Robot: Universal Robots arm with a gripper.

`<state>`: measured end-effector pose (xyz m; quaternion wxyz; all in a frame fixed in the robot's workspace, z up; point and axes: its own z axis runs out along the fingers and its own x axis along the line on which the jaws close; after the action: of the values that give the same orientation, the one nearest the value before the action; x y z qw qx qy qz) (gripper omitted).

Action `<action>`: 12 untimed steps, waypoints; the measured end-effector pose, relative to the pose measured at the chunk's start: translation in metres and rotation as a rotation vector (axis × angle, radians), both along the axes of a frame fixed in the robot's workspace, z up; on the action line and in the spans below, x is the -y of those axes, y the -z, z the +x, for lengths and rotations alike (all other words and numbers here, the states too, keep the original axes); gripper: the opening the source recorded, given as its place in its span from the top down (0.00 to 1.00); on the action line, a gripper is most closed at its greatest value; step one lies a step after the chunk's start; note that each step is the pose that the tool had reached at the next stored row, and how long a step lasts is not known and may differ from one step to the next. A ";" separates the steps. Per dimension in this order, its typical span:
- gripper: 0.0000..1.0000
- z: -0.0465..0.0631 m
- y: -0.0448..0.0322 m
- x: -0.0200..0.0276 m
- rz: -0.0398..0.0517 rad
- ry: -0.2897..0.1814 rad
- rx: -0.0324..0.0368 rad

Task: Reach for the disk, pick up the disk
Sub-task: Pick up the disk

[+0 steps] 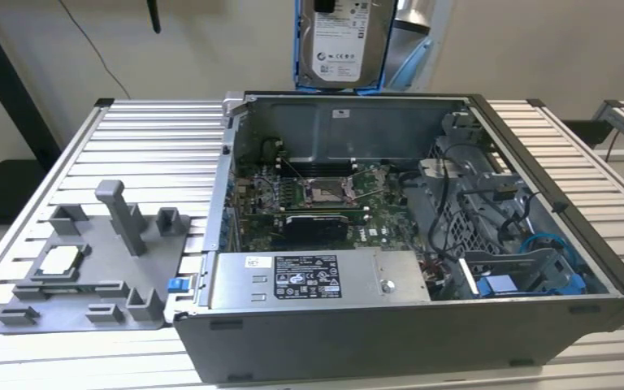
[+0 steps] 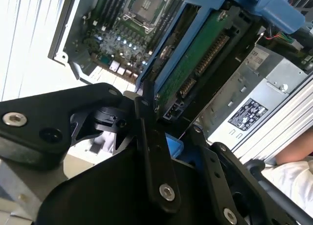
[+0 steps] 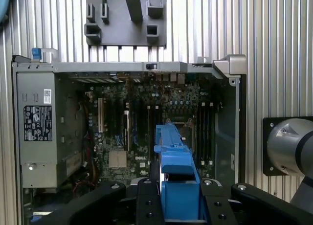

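Worktop [image 1: 144, 138]: ribbed metal, open computer box [image 1: 399, 341] on it, pale wall [image 1: 214, 49] behind | pincer [image 3: 178, 193]: closed tight on disk [image 1: 340, 41], held up above box.

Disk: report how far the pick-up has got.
Done: the reach, and by the look of it the lift. In the exterior view the disk hangs upright above the open computer case, clear of it. In hand: in both wrist views the jaws are closed on its blue frame, with the motherboard beneath. Left: nothing of the pick-up that shows.
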<state>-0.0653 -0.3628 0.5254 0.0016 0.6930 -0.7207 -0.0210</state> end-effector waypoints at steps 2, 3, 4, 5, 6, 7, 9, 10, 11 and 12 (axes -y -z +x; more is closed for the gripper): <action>1.00 0.002 0.0003 0.0000 0.0000 0.000 0.0000; 1.00 0.004 0.0005 0.0000 0.0000 0.000 0.0000; 1.00 0.005 0.0006 0.0000 0.0000 0.000 0.0000; 1.00 0.006 0.0007 0.0000 -0.0001 0.000 0.0000; 1.00 0.007 0.0009 0.0000 -0.0001 0.000 0.0000; 1.00 0.008 0.0011 0.0000 0.0000 0.000 0.0000; 1.00 0.010 0.0014 0.0000 0.0000 0.000 0.0000; 1.00 0.011 0.0016 0.0000 0.0000 0.000 0.0000; 1.00 0.013 0.0017 0.0000 -0.0001 0.000 0.0000; 1.00 0.014 0.0019 0.0000 0.0000 0.000 0.0000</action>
<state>-0.0514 -0.3628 0.5236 0.0016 0.6930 -0.7207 -0.0210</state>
